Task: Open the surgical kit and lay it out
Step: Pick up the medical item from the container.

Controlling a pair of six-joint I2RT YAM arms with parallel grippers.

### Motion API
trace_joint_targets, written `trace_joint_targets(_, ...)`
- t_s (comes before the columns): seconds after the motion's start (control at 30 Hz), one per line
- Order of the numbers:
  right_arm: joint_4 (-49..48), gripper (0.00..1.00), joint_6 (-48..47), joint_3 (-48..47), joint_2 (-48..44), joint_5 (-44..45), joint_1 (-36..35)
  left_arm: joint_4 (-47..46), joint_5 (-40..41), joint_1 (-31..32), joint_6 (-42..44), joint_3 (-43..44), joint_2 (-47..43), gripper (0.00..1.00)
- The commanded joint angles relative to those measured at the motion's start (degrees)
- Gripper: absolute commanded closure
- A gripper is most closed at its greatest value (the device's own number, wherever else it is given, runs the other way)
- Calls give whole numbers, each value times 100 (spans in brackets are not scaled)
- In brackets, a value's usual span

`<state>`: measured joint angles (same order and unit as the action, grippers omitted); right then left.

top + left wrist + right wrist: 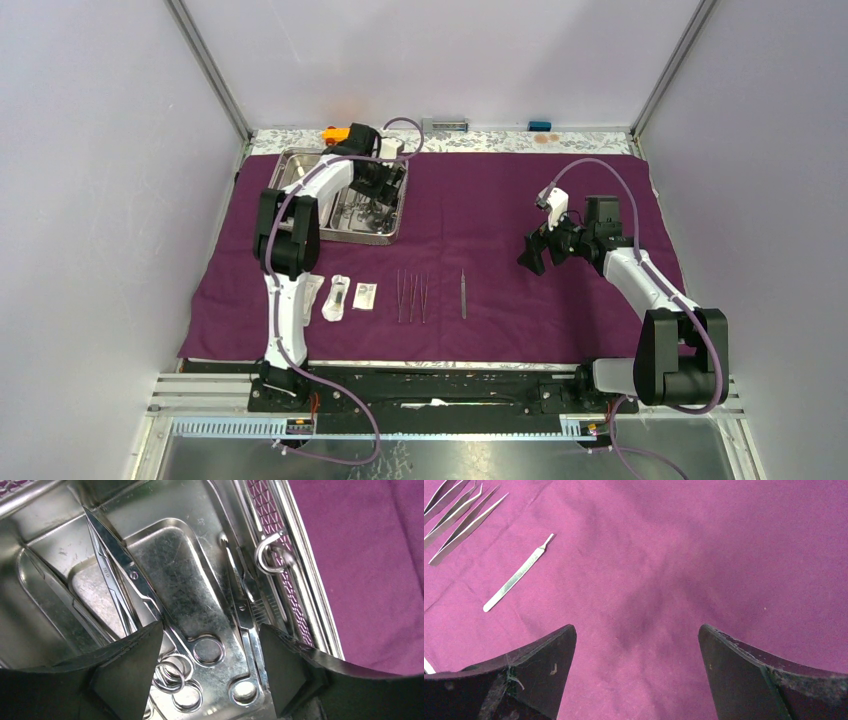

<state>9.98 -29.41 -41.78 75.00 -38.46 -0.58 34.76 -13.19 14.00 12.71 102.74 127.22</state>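
Top view first: the purple cloth (520, 190) was spread flat over most of the table. The steel tray (288, 162) sat in the upper left of the frame, hard by the cloth's left edge. The left gripper (378, 185) hung over the tray's right compartment, I'd say because that's where the remaining tools were. Along the lower middle of the cloth lay the packets (338, 297), then the tweezers (411, 297), then a flat steel handle (464, 295), all spaced apart in a row like a proper layout. The orange toy car (335, 133) sat behind the tray, off the cloth. The right gripper (545, 250) floated right of centre over bare cloth.

Left wrist view: the fingers were spread apart and not gripping anything, straddling the ring-handled forceps (243, 605) lying along the tray floor. The tray wall ran close on the right of the frame, so that finger had little room on that side.

Right wrist view: the fingers were fully apart and holding nothing. There was plain cloth below and ahead, plenty of room, and the laid-out tools were off at the upper left.
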Motion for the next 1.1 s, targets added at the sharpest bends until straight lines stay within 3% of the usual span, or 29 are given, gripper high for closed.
trace_joint_targets(0.0,-94,1,-117,38,34,22,23,-425,281,53,64,96,110,21)
trace_joint_targets(0.47,-66,1,-126,8,122,23,23,-930,1285,102,82,-305,48,22)
trace_joint_targets(0.77,-58,1,-139,38,87,14,23,-633,765,-179,-278,290,253,28)
trace_joint_targets(1.07,-53,1,-157,56,63,14,21,-392,367,-351,-497,691,553,43)
